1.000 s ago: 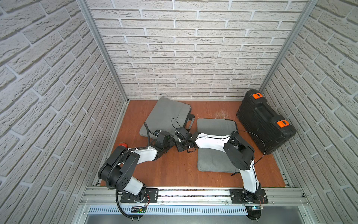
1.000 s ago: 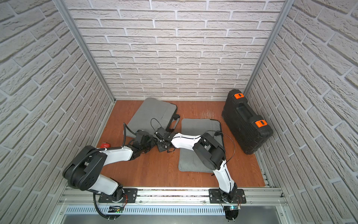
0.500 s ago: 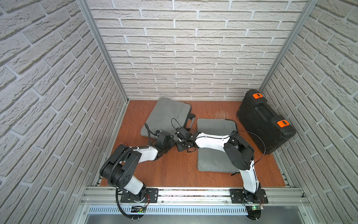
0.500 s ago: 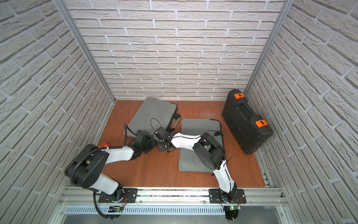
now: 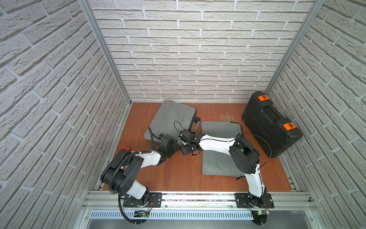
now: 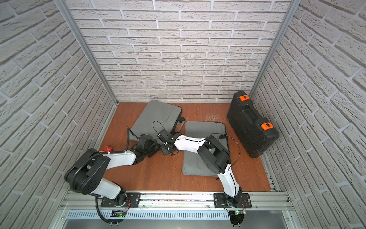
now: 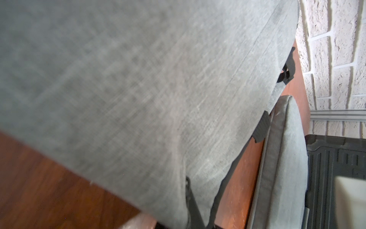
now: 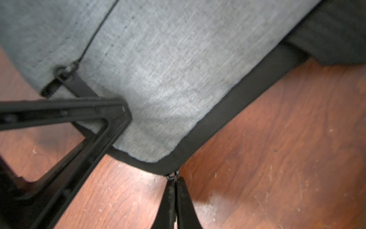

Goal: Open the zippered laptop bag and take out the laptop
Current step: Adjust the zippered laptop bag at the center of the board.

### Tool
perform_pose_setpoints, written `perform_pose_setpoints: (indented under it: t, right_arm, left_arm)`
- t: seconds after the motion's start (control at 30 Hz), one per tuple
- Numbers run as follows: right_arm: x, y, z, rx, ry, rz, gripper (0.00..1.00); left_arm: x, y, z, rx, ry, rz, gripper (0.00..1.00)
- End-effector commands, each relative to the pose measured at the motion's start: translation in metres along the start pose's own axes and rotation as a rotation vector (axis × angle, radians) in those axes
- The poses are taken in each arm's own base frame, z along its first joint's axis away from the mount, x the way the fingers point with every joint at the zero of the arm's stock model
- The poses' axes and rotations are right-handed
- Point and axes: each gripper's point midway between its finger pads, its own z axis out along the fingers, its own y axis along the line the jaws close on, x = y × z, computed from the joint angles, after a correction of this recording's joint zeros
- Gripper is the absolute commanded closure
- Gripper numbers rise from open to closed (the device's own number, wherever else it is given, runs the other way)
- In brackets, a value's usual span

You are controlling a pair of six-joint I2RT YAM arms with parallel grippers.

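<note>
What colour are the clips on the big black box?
The clips on the black box are orange, clearest in a top view.

Both arms low, hands closed, nearly meeting.
The white-and-black left arm (image 5: 147,158) reaches forward and inward; its black left hand (image 8: 123,114) is pinched to a point. The white-and-black right arm (image 5: 215,143) stretches across toward it, black right hand (image 8: 175,184) tips pressed together, just beside the left one.

Bright even light; laptop bag (image 7: 118,79) blurry in L wrist cam.
</note>
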Motion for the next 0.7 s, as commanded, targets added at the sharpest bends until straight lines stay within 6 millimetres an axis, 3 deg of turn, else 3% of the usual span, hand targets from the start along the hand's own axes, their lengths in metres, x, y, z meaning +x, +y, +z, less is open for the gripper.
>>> perform_pose_setpoints:
  t: [0.0, 0.67]
  right_arm:
    - [0.011, -0.029, 0.002, 0.102, 0.055, 0.003, 0.94]
    - [-0.009, -0.048, 0.003, 0.130, 0.027, 0.030, 0.94]
  left_arm:
    - [0.020, 0.048, -0.005, -0.151, 0.065, 0.015, 1.00]
    - [0.011, 0.073, -0.030, -0.214, 0.018, 0.008, 1.00]
